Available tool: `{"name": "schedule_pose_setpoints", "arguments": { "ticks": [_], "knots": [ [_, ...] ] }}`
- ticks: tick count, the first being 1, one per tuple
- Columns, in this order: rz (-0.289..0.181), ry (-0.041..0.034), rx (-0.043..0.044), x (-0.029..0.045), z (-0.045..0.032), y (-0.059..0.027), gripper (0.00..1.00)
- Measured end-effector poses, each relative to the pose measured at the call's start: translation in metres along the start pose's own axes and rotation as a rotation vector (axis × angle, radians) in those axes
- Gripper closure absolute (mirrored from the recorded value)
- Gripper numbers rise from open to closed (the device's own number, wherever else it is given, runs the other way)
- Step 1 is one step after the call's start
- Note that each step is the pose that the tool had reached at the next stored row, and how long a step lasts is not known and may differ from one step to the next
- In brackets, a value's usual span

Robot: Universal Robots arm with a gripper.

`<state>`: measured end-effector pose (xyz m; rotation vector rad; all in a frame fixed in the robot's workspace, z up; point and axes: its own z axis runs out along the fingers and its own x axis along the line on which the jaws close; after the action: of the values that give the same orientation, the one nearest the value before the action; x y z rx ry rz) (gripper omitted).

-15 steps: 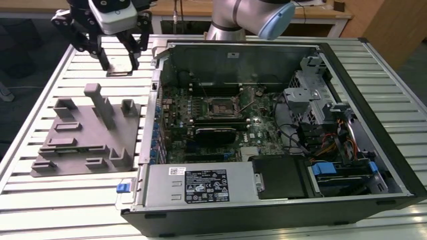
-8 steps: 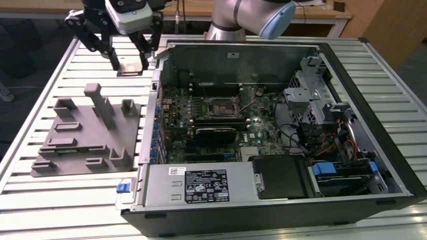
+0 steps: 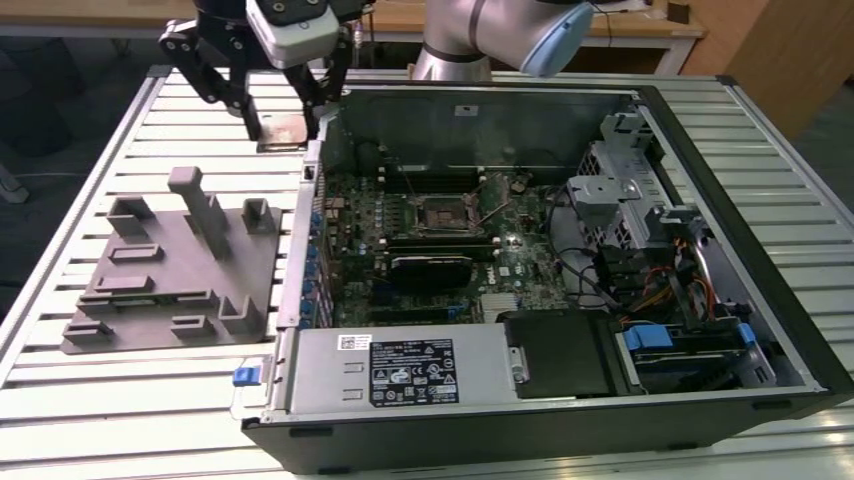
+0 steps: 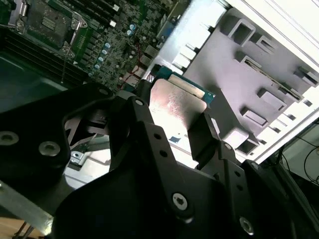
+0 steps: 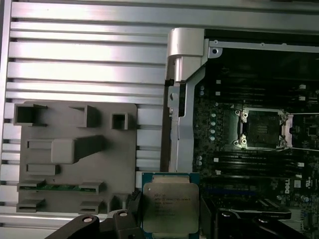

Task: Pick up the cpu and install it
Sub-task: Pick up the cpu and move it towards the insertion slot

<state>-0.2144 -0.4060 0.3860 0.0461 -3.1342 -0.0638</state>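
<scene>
While the gripper (image 3: 283, 128) pinches the cpu (image 5: 171, 201), the fixture block (image 5: 75, 149) and socket (image 5: 261, 128) lie below it, one either side

Cpu edges and arm partly out of sight

In the exterior view's upper left, the gripper (image 3: 283, 122) is covering the edges of the cpu (image 3: 283, 134), and the frame's top edge is cutting off the arm (image 3: 481, 35). In the first wrist view, the fingers (image 5: 133, 206) are hiding the cpu's (image 5: 170, 201) sides.
</scene>
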Motion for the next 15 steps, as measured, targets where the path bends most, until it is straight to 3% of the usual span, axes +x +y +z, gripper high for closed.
{"name": "schedule_pose_setpoints", "arguments": {
  "ticks": [5,15],
  "knots": [
    [0.001,-0.0001,-0.0001,-0.0131,0.0000,0.0014,0.46],
    [0.024,-0.0010,-0.0001,-0.0316,0.0009,0.0087,0.46]
  ]
}}
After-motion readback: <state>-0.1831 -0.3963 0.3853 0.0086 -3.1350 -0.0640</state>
